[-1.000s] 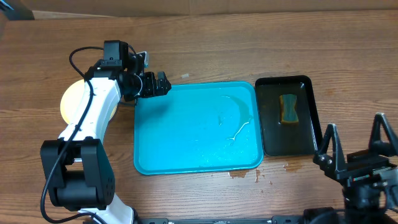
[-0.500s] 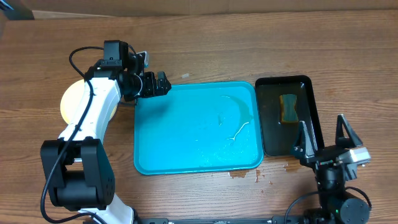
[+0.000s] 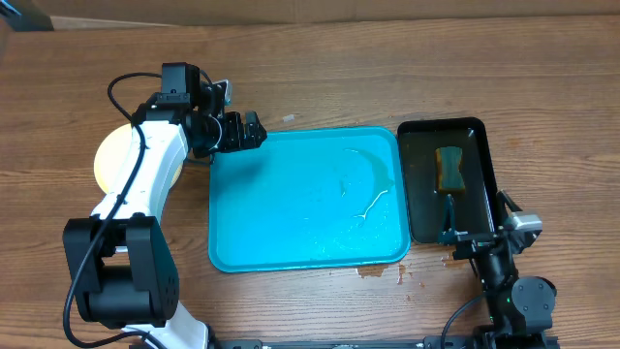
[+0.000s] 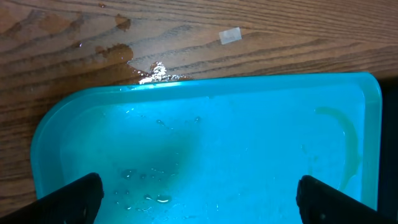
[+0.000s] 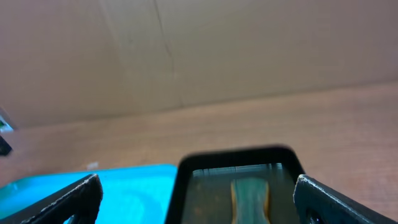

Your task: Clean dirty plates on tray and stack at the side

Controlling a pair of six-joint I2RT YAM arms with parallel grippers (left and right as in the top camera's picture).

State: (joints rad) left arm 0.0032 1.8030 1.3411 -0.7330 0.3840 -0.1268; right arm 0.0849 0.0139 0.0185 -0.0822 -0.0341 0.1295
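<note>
Black tray (image 3: pixel 431 208) sits just right of the turquoise tray (image 3: pixel 291 218), rims nearly touching. A sponge (image 3: pixel 449 169) lies in its upper half. The turq. tray is mid-frame in the overhead and carries no plates, only water beads and a yellowish streak (image 3: pixel 376 189) toward its right side.

The only plate I can see is a pale yellow plate (image 3: pixel 109 160) at the left edge of the overhead, off the tray. The L arm hides part of it, so I can't tell if others lie under it.

Left gripper (image 3: pixel 248 131) hangs over the tray's upper-left corner, fingers (image 4: pixel 69 200) spread wide w/ nothing between them. Right gripper (image 3: pixel 481 233) is lower right, by the black tray's bottom corner, fingers (image 5: pixel 59 200) likewise apart and empty.

The table (image 3: pixel 387 78) is brown wood grain. There's a small white scrap (image 4: pixel 230 36) and a puddle (image 4: pixel 155 73) above the tray rim, and brownish drips (image 3: pixel 373 271) below it. A cardboard wall (image 5: pixel 186 50) stands at the back.
</note>
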